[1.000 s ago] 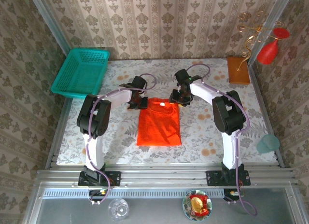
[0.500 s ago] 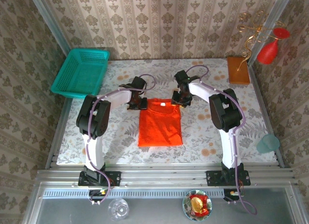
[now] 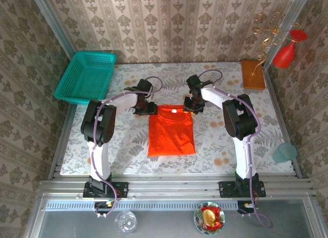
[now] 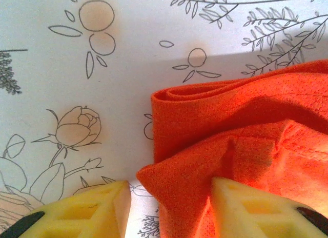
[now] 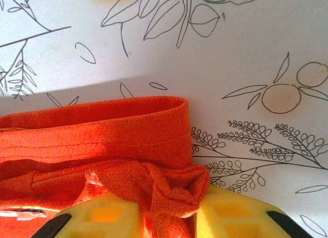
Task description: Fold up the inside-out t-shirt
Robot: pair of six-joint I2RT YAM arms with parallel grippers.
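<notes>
cloth bunches in the right gripper (image 5: 166,211), closed on one corner of the inside-out t-shirt (image 3: 171,133), likely to pull a fold; left gripper (image 4: 171,203) stands half open astride the other corner, holding nothing

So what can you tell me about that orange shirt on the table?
The shirt is plain bright orange-red, of soft knit cloth. It is folded into a tall rectangle and lies flat mid-table, neck at the far end. The far edge is doubled over in layers. The right gripper pinches one bunched far corner, and the left gripper stands open with the other far corner between its fingers.
</notes>
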